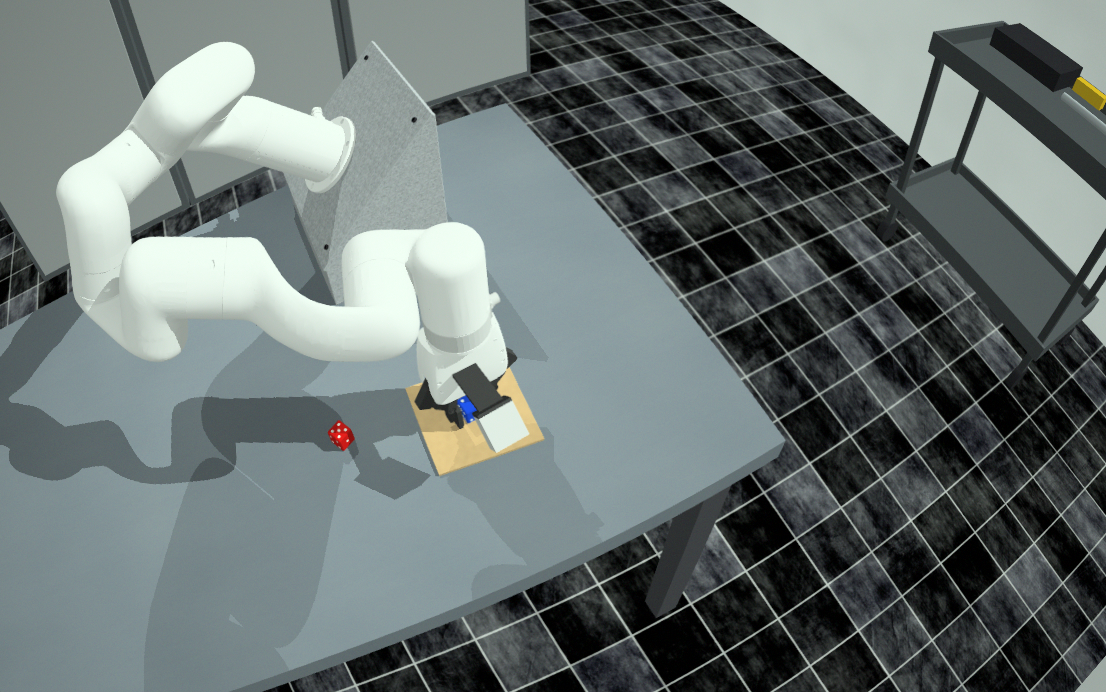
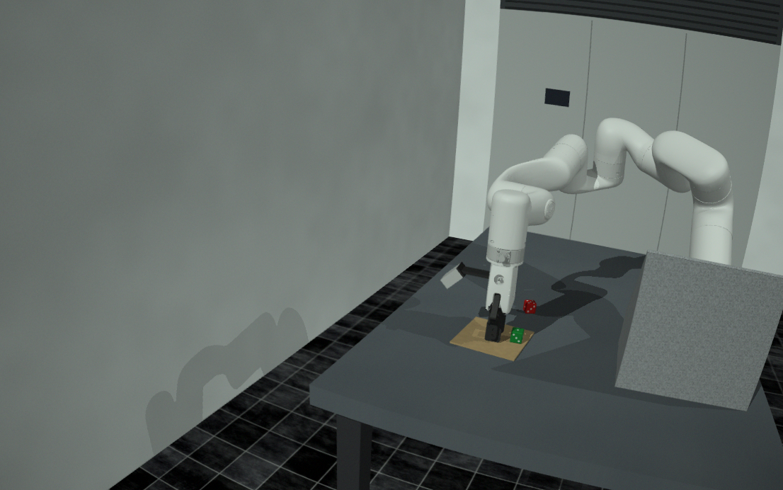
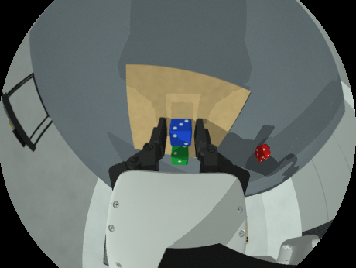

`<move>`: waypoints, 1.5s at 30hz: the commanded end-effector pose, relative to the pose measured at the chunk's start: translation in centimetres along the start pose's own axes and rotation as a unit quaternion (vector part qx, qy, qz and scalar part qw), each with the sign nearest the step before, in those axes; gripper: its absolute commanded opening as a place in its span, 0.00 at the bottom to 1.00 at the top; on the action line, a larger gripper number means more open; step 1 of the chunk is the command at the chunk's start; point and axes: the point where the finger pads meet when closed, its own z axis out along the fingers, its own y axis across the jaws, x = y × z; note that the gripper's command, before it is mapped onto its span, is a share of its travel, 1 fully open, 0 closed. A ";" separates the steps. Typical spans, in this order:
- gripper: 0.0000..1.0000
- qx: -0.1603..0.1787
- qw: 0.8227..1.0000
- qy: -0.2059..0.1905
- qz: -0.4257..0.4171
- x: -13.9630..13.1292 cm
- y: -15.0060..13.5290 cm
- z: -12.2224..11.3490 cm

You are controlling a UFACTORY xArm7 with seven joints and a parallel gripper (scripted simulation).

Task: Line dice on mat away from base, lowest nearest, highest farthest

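A tan mat [image 1: 481,436] lies on the grey table. A blue die [image 1: 465,407] sits on the mat between my fingers, seen clearly in the wrist view [image 3: 181,132]. My gripper [image 3: 180,126] points straight down over it, and its fingers stand a little apart from the die's sides, so it is open. A green die [image 2: 517,335] [image 3: 179,155] lies on the mat just behind the blue one, on the base side. A red die [image 1: 340,434] [image 3: 262,152] lies on the bare table off the mat, to one side.
A grey slanted panel [image 1: 375,163] stands on the table near the arm's base. The table's front edge is a short way past the mat. A metal shelf cart [image 1: 1011,163] stands on the floor far to the right.
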 end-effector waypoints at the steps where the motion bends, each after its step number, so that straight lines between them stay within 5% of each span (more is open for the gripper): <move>1: 0.42 0.001 1.000 0.002 0.000 0.1 -0.1 -0.4; 22: 0.42 0.001 1.000 0.002 0.000 0.1 -0.1 -8.4; 31: 0.42 0.001 1.000 0.002 0.000 0.1 -0.1 -9.2; 32: 1.00 0.001 1.000 0.002 0.000 0.1 -0.1 -9.2; 45: 1.00 0.001 1.000 0.002 0.000 0.1 -0.1 -9.2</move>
